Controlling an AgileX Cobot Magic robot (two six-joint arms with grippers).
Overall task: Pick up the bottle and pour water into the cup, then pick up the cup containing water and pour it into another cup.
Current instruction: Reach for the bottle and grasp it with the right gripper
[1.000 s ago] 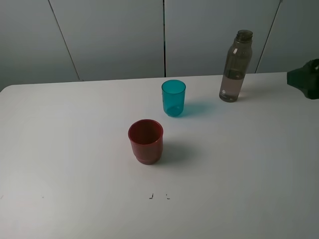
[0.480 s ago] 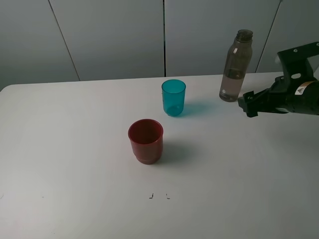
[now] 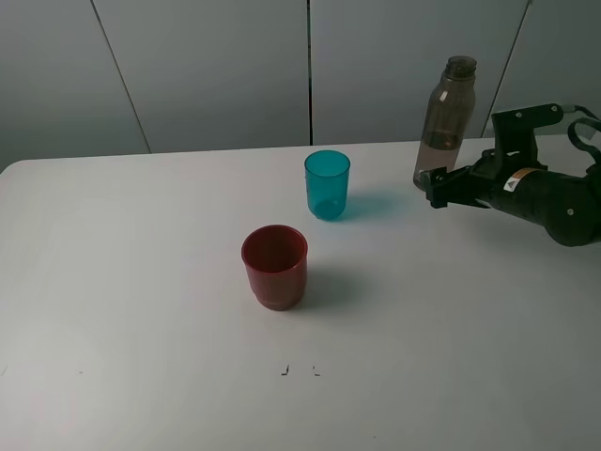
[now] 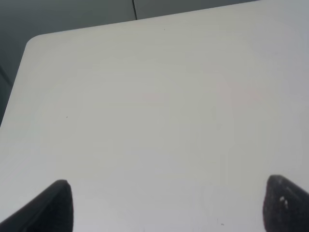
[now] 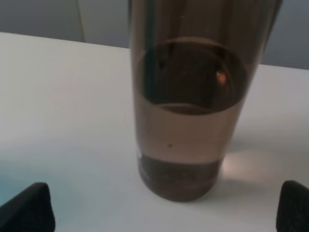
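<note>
The smoky grey-brown bottle [image 3: 445, 122] stands upright at the back right of the white table, holding some water. In the right wrist view the bottle [image 5: 188, 111] fills the middle. My right gripper [image 3: 439, 186] is open just in front of the bottle's base; its fingertips [image 5: 29, 209] show wide apart on either side, not touching it. The teal cup [image 3: 327, 184] stands upright left of the bottle. The red cup [image 3: 274, 265] stands nearer the front, left of centre. My left gripper [image 4: 169, 208] is open and empty over bare table, outside the exterior view.
The white table [image 3: 141, 282] ends at a grey panelled wall [image 3: 216, 66] behind the bottle. Its far left corner shows in the left wrist view [image 4: 34, 41]. Two small dark marks [image 3: 299, 370] lie near the front.
My right arm has come in from the right edge toward the left, bringing the open gripper up to the bottle's base. The bottle and both cups have not moved.
</note>
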